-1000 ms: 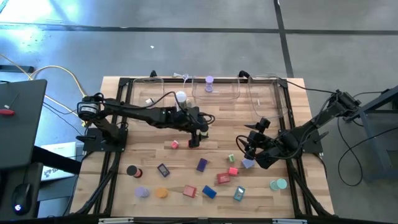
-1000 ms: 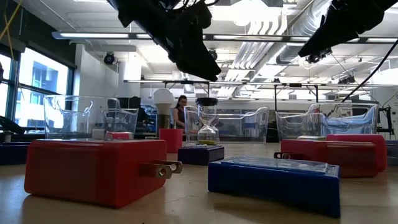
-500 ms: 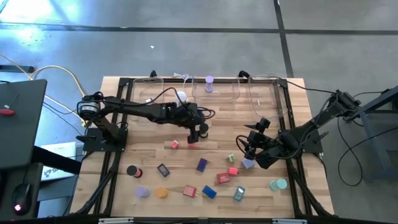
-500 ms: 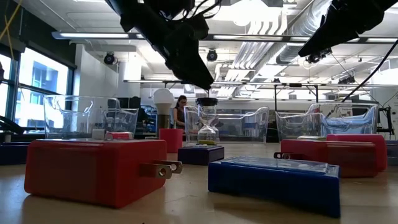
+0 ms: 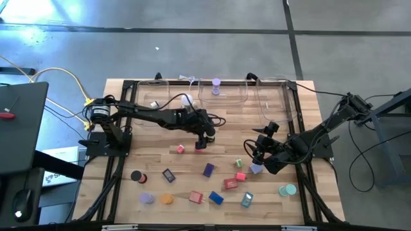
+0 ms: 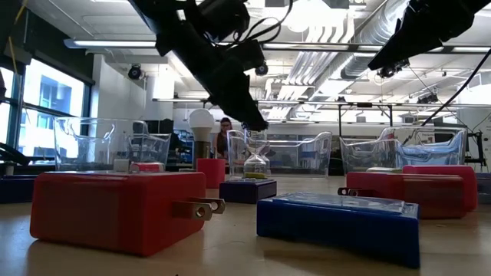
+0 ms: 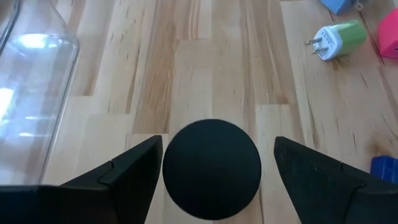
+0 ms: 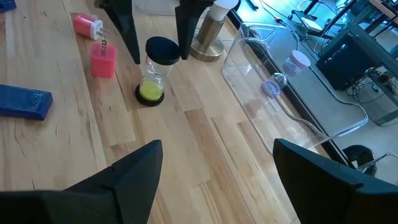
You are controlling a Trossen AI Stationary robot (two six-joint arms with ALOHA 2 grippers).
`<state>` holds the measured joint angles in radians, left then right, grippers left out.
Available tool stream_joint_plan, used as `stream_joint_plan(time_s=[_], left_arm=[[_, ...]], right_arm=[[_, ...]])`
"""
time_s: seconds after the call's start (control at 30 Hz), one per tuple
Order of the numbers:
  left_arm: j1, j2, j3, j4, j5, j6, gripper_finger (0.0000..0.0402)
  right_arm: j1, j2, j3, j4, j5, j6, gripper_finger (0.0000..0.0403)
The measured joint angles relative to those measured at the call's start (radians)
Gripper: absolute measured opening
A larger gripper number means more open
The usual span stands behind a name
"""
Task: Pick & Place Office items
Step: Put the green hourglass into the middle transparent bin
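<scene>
A small hourglass (image 8: 153, 70) with black caps and yellow sand stands upright on the table's middle. My left gripper (image 7: 217, 142) hangs open over it, slanting down, one finger on either side of the black top cap (image 7: 211, 168) without touching it; in the high view that gripper (image 5: 203, 140) partly hides the hourglass. My right gripper (image 8: 217, 144) is open with nothing between its fingers, over the table right of centre (image 5: 254, 155). Colourful office items lie on the near half: a pink block (image 5: 180, 149), a black roll (image 5: 136, 175), a red block (image 6: 107, 208) and a blue block (image 6: 337, 226).
Clear trays (image 5: 225, 97) line the far edge; one holds a lilac hourglass (image 5: 216, 86). A white dome on a metal base (image 5: 187, 100) stands just behind my left gripper. A green plug (image 7: 339, 38) lies to the hourglass's right. A person shows in the room behind (image 6: 224, 134).
My left gripper has sunk toward the hourglass, staying open, and its fingertips now stand level with the top cap. The hourglass and my right arm have kept still.
</scene>
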<state>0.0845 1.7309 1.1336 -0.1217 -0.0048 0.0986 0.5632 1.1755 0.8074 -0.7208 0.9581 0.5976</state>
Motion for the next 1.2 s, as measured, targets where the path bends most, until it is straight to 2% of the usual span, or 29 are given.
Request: stream_joint_plan(time_s=[0.43,0.8,0.93,1.2], left_arm=[[0.016,0.063,0.0,0.0,-0.017,-0.023,0.0301],[0.02,0.066,0.0,0.025,-0.02,-0.047,0.0298],[0.02,0.066,0.0,0.023,-0.027,-0.074,0.0275],[0.02,0.065,0.0,0.023,-0.093,-0.081,0.0185]], right_arm=[[0.0,0.0,0.0,0.0,0.0,0.0,0.0295],[0.0,0.0,0.0,-0.002,0.002,-0.001,0.0295],[0.0,0.0,0.0,-0.002,0.002,-0.001,0.0295],[0.0,0.0,0.0,0.0,0.001,0.004,0.0295]])
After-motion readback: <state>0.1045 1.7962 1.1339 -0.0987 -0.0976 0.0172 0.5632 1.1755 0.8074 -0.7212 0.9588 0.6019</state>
